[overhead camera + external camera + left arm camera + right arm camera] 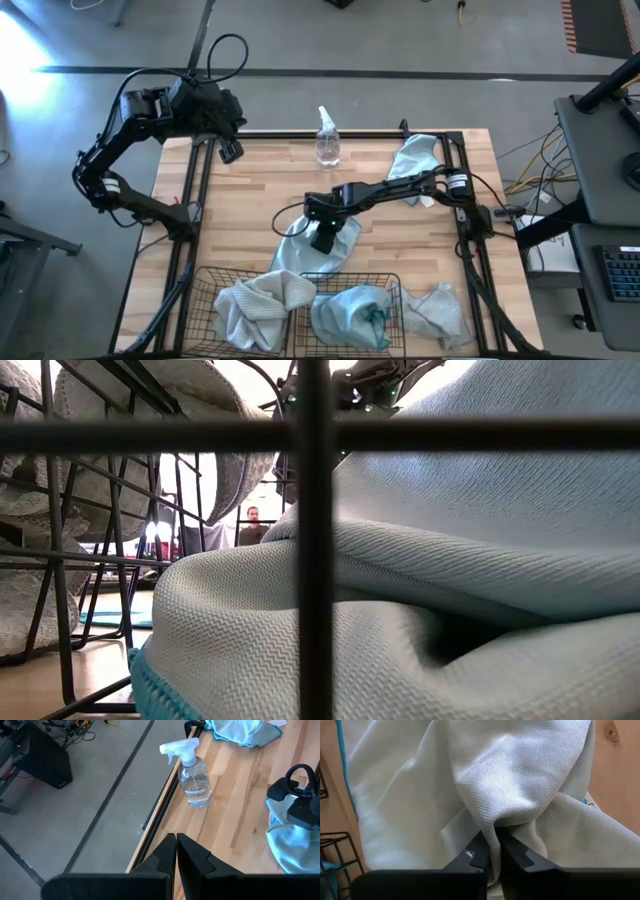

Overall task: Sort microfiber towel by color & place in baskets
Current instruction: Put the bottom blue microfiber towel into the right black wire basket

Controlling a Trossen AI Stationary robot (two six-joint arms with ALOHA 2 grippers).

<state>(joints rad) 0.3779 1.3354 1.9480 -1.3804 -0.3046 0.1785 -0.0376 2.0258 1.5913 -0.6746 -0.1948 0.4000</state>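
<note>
A light blue towel lies crumpled at the table's centre, just toward 12 o'clock from the baskets, a fold of it pinched up into a ridge. Its weave is fine and ribbed, with a brighter blue stitched edge. Another blue towel lies bunched at the 2 o'clock corner. Two black wire baskets sit side by side at 6 o'clock: the left basket holds a heaped pale grey towel, the right basket a bundled blue towel. A further pale grey towel lies rumpled on the wood just beside the right basket, toward 5 o'clock.
</note>
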